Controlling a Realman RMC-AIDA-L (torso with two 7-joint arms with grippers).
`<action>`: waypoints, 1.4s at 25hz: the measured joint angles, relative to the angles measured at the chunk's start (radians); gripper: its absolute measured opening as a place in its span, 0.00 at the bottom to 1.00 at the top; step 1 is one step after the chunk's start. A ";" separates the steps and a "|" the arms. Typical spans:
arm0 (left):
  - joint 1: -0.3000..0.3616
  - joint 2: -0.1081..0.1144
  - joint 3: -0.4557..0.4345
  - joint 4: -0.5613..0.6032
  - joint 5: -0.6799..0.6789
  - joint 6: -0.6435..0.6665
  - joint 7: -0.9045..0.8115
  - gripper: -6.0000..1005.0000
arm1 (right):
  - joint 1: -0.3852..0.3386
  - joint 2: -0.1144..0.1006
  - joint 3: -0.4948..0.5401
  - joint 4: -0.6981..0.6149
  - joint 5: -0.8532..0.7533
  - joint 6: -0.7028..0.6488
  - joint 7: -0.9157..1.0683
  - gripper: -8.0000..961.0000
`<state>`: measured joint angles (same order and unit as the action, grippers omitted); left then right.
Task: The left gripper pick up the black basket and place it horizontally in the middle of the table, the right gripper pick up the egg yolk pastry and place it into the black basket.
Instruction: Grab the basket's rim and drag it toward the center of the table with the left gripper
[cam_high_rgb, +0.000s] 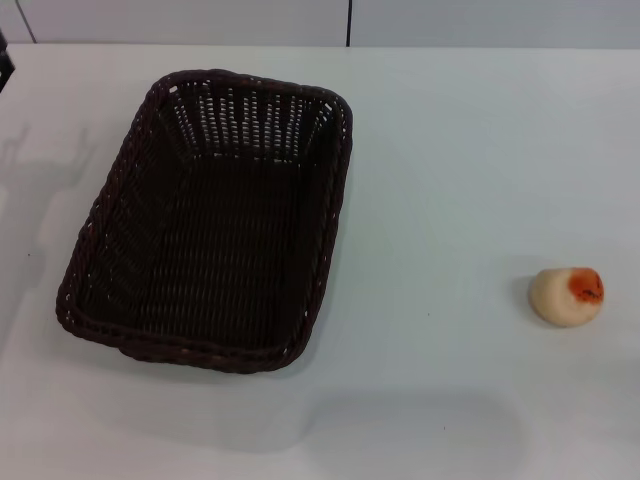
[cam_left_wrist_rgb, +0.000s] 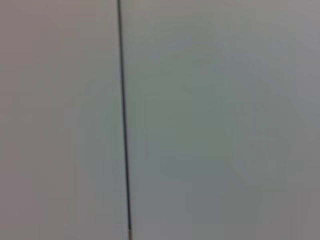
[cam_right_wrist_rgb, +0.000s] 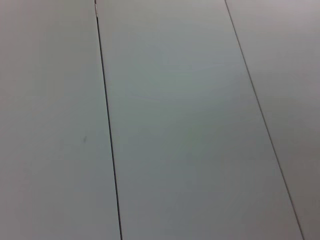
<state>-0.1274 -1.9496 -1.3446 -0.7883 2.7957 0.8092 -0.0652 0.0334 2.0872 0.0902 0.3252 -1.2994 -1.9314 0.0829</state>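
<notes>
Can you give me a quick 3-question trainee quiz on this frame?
1. True or false: the pastry already lies inside the basket.
2. The basket's long axis in the head view runs: A) side to side, B) mostly near to far, slightly tilted, C) it stands on end.
3. Fill in: the pastry sits on the table on the robot's ____ side of the basket.

Key: 1 false, it lies on the bare table, apart from the basket. 2 B. 3 right. Neither gripper shows fully in any view.
</notes>
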 joint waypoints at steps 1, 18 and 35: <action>0.010 0.012 -0.029 -0.096 0.048 -0.117 -0.018 0.80 | 0.000 0.000 0.000 0.000 0.000 0.000 0.000 0.82; -0.002 0.030 -0.142 -0.663 0.089 -0.974 0.120 0.80 | 0.001 -0.001 -0.004 0.011 0.000 -0.004 0.001 0.82; -0.198 -0.097 -0.581 -0.742 -0.260 -1.635 0.716 0.78 | -0.001 -0.001 -0.011 0.012 0.000 -0.011 0.001 0.81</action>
<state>-0.3249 -2.0462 -1.9258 -1.5303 2.5361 -0.8256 0.6504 0.0326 2.0862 0.0797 0.3374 -1.2992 -1.9420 0.0844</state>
